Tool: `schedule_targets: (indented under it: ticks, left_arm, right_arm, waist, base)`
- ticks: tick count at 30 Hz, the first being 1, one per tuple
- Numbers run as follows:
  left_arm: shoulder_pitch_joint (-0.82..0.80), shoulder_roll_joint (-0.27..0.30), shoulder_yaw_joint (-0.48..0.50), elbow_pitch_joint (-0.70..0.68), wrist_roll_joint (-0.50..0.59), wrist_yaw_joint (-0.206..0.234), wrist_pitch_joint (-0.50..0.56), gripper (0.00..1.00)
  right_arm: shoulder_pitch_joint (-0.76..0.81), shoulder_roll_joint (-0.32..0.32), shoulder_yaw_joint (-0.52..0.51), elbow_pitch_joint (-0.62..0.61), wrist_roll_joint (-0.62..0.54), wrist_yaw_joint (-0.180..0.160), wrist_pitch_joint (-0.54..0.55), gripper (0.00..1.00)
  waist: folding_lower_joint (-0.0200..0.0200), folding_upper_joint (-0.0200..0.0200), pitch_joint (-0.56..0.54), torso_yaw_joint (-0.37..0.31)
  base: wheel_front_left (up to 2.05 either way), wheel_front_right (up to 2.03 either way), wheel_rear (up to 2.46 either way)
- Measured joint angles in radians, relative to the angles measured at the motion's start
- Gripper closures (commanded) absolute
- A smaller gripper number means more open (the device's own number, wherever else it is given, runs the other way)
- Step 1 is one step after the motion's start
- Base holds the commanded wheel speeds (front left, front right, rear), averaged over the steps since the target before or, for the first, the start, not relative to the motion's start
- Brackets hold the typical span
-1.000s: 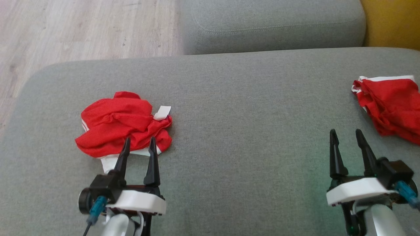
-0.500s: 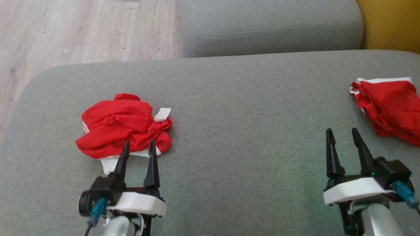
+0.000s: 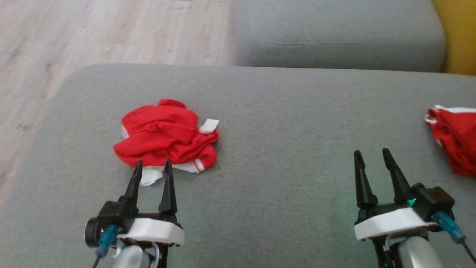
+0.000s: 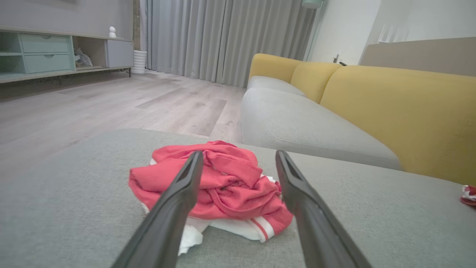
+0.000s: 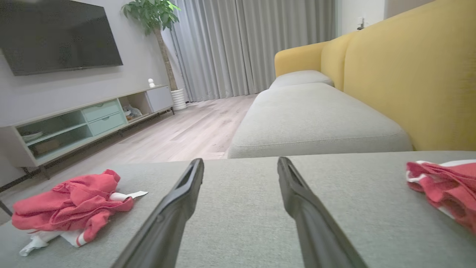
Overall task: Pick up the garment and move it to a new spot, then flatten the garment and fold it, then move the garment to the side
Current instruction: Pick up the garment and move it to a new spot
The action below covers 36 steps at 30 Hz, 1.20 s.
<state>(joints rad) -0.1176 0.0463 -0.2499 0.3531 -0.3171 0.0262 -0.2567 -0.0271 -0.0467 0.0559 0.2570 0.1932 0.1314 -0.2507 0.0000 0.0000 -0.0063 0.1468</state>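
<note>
Nearest to the robot, at the bottom of the head view, both arms sit low over the grey seat cushion (image 3: 279,130). The left pincer (image 3: 153,161) at lower left and the right pincer (image 3: 371,150) at lower right each have their two dark fingers spread wide, and nothing is held in either.

What has changed over the last second is mostly the robot's own gaze. The whole picture has slid across, so the head has turned, and I would not read that as the cloth moving. The fingers were just as wide a second ago.

Just past the left fingertips lies the garment (image 3: 163,136), a crumpled red heap with white trim, left of the frame's centre. In the left wrist view it sits squarely between that arm's fingers. I cannot tell whether the tips are touching its near white edge. A second red garment (image 3: 455,141) lies at the right edge of the frame, well apart from the right pincer.

Farther off are another grey cushion (image 3: 334,33), pale wood floor (image 3: 111,33) at upper left, and a yellow sofa back (image 3: 459,33) at upper right.

I judge the pick-up has not begun. The turned gaze puts the heap nearer the middle, ready for a left-arm grab.
</note>
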Motion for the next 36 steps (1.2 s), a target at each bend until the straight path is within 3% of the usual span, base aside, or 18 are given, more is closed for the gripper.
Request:
schedule_targets:
  ticks: [19, 28, 36]
  left_arm:
    - [0.024, 0.000, 0.054, 0.012, 0.028, -0.009, 0.000, 0.00]
    - [0.023, 0.000, 0.060, 0.016, 0.028, -0.012, 0.000, 0.00]
    - [-0.084, 0.004, -0.017, 0.104, 0.087, -0.067, 0.020, 0.00]
  right_arm:
    - [0.006, 0.000, 0.106, -0.020, 0.044, 0.000, 0.000, 0.00]
    - [0.007, 0.000, 0.114, -0.024, 0.045, 0.000, 0.000, 0.00]
    - [-0.008, 0.000, 0.095, -0.022, 0.032, 0.000, 0.000, 0.00]
  waist:
    - [0.0000, 0.0000, -0.011, 0.192]
    - [0.0000, 0.0000, 0.012, 0.199]
    - [0.0001, 0.0000, 0.075, 0.167]
  base:
    - [0.00, 0.00, 0.00]
    - [0.00, 0.00, 0.00]
    - [0.00, 0.00, 0.00]
